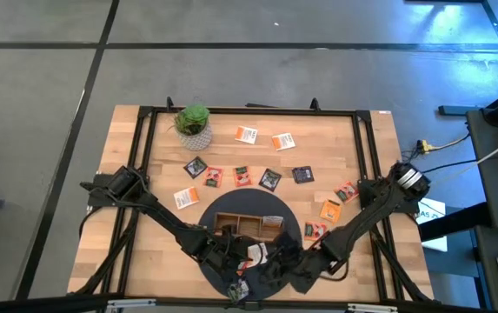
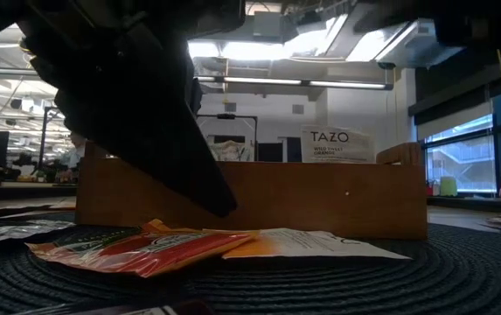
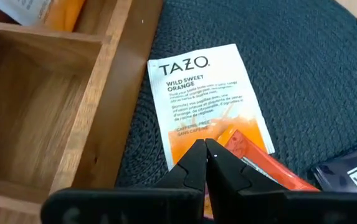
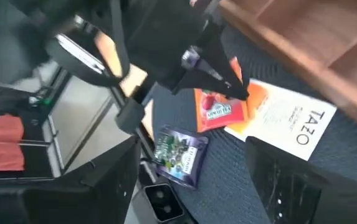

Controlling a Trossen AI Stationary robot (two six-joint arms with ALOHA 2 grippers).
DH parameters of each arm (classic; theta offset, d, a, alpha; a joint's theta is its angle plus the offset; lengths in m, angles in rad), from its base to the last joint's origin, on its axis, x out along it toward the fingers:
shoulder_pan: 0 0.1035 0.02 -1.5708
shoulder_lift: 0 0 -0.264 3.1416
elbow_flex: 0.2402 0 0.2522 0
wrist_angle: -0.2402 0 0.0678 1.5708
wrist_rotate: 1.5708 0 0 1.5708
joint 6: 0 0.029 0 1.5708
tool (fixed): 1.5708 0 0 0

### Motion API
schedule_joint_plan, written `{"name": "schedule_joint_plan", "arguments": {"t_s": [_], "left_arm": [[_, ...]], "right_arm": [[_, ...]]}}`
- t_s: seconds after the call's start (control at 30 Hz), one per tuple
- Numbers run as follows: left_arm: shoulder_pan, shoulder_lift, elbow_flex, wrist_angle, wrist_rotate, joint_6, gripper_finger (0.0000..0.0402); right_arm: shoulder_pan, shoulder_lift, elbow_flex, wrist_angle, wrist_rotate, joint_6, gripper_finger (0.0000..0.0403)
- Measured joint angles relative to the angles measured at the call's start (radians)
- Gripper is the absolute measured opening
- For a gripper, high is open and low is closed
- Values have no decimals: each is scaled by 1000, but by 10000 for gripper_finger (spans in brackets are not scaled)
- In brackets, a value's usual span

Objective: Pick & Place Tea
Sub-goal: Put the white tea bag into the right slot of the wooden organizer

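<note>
Left gripper (image 3: 205,147), fingers pressed together, hovers over a flat white-orange tea packet (image 3: 206,99) on the dark woven mat (image 3: 303,68), beside the brown wooden tray (image 3: 113,93). Right gripper (image 4: 190,165) hangs nearby, fingers spread, holding nothing.

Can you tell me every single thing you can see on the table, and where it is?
Tea packets: about a dozen, orange, red, dark and white-orange, spread over the table top, e.g..
Wild Sweet Orange packet: one, white-orange, on the mat beside the tray.
Red packet: one, partly on it.
Purple packet: one, on the mat.
Wooden tray: one, brown, on the mat.
Mat: one, dark, round.
Potted plant: one, green, far corner.
Left gripper: shut, at the packets.
Right gripper: open, nearby.
</note>
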Motion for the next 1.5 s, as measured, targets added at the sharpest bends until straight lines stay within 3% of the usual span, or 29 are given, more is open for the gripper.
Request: {"name": "schedule_joint_plan", "arguments": {"t_s": [0.2, 0.5, 1.5], "left_arm": [[0, 38, 3, 19, 7, -31, 2], [-6, 58, 3, 19, 4, -33, 2], [-6, 61, 0, 21, 17, -14, 2]], "right_arm": [[3, 87, 40, -47, -4, 94, 288], [3, 120, 42, -210, -37, 247, 288], [-26, 143, 40, -245, -67, 278, 288]]}}
